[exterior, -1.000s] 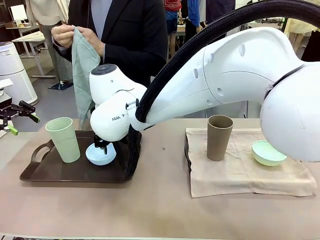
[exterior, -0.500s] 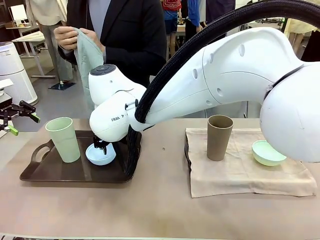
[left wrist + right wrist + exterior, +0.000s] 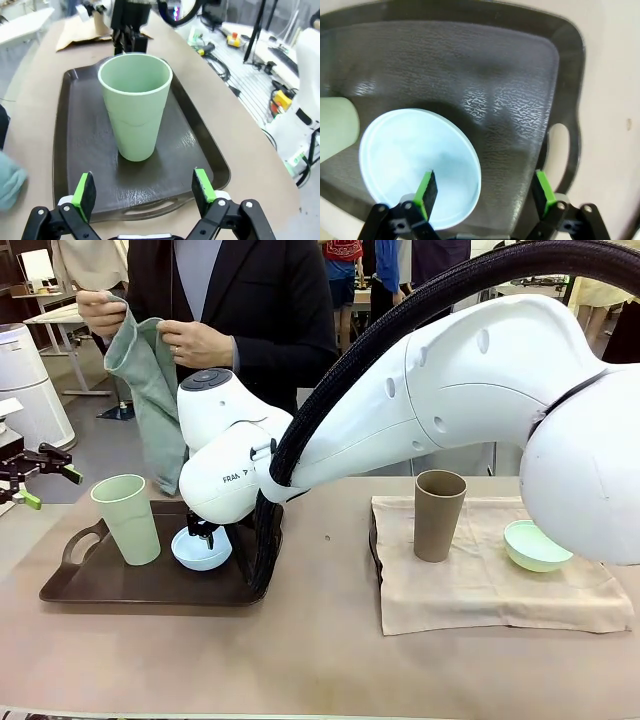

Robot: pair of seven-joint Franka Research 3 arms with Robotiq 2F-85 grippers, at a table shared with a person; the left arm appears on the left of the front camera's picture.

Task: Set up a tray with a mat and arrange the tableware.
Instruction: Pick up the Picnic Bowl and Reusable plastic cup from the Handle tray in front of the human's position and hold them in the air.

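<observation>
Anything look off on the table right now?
Green tumbler and blue bowl sit on the bare tray with no mat under them; the green cloth is in the person's hands. The beige mat on the right lies rumpled and skewed. Nothing is tipped or spilled.

Front wide, 2 wrists near tray
</observation>
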